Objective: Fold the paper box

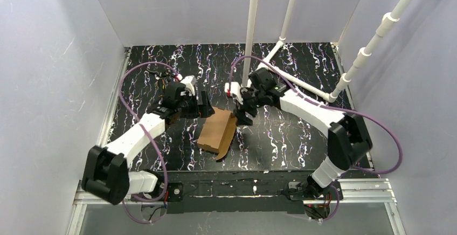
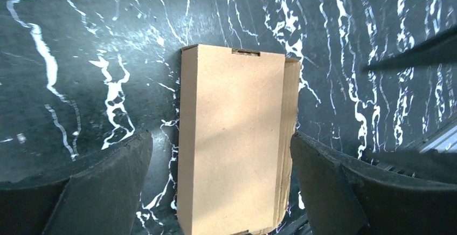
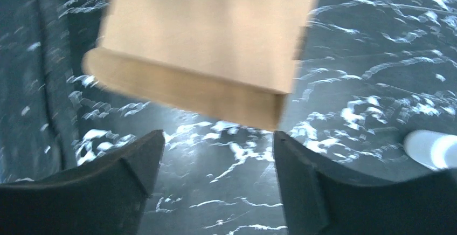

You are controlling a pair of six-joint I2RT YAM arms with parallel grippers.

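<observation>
Left gripper (image 2: 221, 154): spread wide, fingers (image 2: 108, 186) flanking the box (image 2: 232, 138), mat (image 2: 81, 57) showing in both gaps; touching nothing, holding nothing. Right gripper (image 3: 215, 159): parted too, empty, tips stopping short of the box's rounded flap edge, which is blurred in that view.

Probably posed this way to bracket the box from 2 sides, ready for a press or a tuck, with the cardboard free to sit under its own weight.

Box: lying on the mat mid-table between the 2 grippers, folded to a flat rectangular shape. 1 long flap on the side toward the right arm apparently not flush. Judged well along, with closing that flap likely outstanding.
</observation>
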